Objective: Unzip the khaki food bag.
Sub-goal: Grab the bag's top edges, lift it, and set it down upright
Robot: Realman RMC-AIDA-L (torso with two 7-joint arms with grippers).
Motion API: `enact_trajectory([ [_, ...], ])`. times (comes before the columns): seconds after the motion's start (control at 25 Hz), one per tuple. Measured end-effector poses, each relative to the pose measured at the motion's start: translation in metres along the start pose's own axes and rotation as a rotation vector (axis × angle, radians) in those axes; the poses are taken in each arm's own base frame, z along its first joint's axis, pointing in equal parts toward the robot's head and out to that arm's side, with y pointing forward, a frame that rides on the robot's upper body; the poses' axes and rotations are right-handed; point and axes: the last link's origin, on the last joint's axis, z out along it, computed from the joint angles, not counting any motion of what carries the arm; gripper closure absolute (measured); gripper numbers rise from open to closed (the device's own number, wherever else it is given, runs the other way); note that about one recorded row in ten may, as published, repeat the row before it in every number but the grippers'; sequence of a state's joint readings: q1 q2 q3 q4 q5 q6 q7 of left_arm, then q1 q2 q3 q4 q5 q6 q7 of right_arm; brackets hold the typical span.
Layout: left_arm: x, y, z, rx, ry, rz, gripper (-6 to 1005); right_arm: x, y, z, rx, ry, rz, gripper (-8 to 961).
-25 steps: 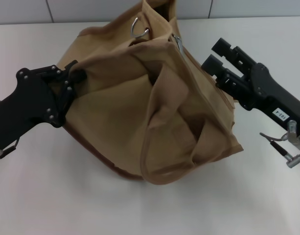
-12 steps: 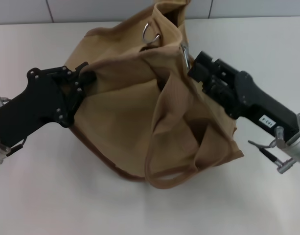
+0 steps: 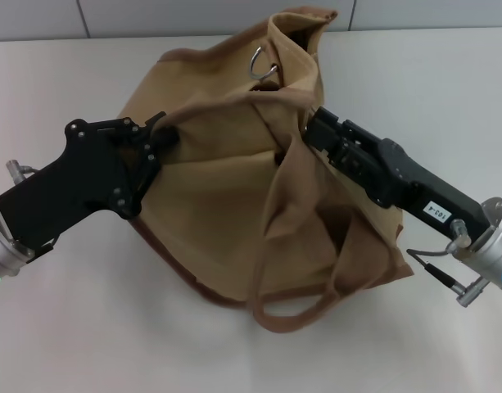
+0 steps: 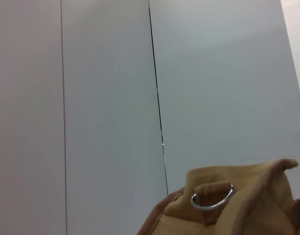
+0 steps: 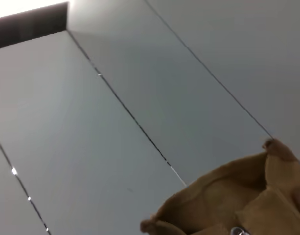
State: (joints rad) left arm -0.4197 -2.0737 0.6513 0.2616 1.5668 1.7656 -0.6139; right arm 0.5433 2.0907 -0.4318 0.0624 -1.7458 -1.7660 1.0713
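Note:
The khaki food bag [image 3: 218, 205] lies slumped on the white table, with a silver D-ring [image 3: 264, 64] at its far top and one webbing handle [image 3: 287, 304] looped toward the front. My left gripper [image 3: 166, 133] is shut on the bag's brown-edged left rim. My right gripper [image 3: 310, 128] presses into the folds at the bag's top right, where the zipper runs; the zipper pull is hidden. The bag's top and ring show in the left wrist view [image 4: 212, 198], and its top also shows in the right wrist view [image 5: 228, 196].
The white table [image 3: 79, 327] spreads around the bag on all sides. A grey panelled wall [image 3: 152, 16] stands behind the table's far edge. A cable and metal fittings [image 3: 447, 274] hang off my right wrist.
My right gripper has moved left from beside the bag onto its top at the zipper, covering the pull. My left gripper and the bag have shifted to the right.

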Motion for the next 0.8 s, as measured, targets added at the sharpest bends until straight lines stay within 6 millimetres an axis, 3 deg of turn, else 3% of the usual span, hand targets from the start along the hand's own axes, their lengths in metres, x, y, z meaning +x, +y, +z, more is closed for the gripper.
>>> enact_trajectory([
  [0.44,0.002,-0.001,0.003,-0.009,0.01,0.013,946,-0.014,-0.006,-0.002,-0.026,0.099,0.401,529],
  [0.8,0.002,-0.004,0.005,-0.007,0.003,0.019,946,-0.028,0.001,-0.013,-0.081,0.111,0.498,529],
])
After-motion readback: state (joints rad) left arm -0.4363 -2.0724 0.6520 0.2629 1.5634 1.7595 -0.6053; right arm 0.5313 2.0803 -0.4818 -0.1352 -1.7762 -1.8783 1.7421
